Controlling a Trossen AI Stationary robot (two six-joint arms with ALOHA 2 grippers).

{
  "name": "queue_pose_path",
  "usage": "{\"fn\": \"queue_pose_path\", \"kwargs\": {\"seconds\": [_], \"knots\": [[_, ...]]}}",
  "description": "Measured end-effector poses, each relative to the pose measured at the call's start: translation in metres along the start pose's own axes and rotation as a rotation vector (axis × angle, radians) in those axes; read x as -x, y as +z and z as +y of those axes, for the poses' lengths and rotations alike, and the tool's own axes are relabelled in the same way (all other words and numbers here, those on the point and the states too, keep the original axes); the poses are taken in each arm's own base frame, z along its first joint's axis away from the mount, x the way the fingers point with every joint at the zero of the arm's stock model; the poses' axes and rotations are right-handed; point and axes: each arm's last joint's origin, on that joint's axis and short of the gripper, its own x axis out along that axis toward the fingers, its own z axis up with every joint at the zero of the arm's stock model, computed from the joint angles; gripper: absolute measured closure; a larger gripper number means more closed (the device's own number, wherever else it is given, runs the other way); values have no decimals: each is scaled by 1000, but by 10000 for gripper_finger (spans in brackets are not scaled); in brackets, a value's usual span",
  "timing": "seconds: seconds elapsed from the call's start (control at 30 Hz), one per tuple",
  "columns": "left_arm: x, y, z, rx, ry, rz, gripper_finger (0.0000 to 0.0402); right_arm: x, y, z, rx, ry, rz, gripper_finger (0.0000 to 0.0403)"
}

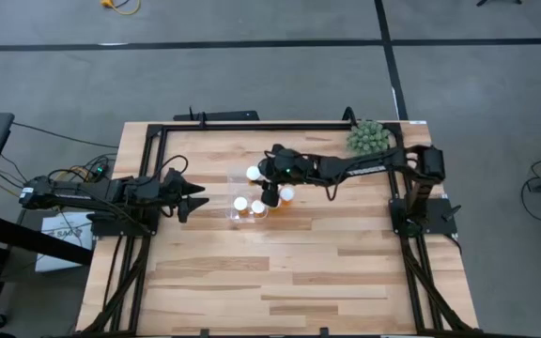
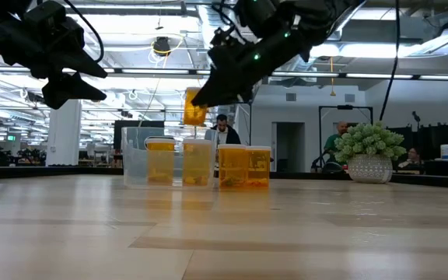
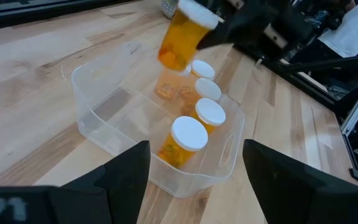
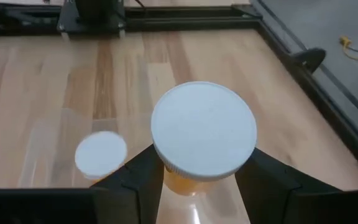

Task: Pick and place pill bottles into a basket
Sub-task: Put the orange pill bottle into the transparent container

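The right gripper [image 3: 229,28] holds one pill bottle [image 3: 182,34] in the air, its fingers pinching the orange body just under the white cap. In the low view this bottle [image 2: 195,106] hangs clear above the basket's [image 2: 134,167] rim. In the left wrist view its long axis leans, cap end up toward the gripper and base down toward the open basket [image 3: 98,109]. The coming move seems to turn on this: the drop target lies almost straight below the fingers, slightly toward 9 o'clock in the high view, so a short descent should seat it.

Two capped bottles [image 3: 188,142] already stand in the basket at the end nearer the left arm, and at least two more [image 3: 202,70] stand on the desk [image 1: 299,272] just outside its far wall, toward 3 o'clock.

The left gripper [image 1: 192,198] waits at 9 o'clock of the basket, fingers spread and empty.
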Motion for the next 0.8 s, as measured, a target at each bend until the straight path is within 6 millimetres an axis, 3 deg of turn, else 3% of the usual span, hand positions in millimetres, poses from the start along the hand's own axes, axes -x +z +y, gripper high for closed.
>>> {"fn": "queue_pose_path", "kwargs": {"seconds": [0.5, 0.8], "knots": [[0, 0, 0, -6, -1, 0, 155, -37, -31, 17, -24, 28, 54, 234], [0, 0, 0, -5, -1, 0, 155, -37, -32, 20, -21, 34, 59, 233]]}}
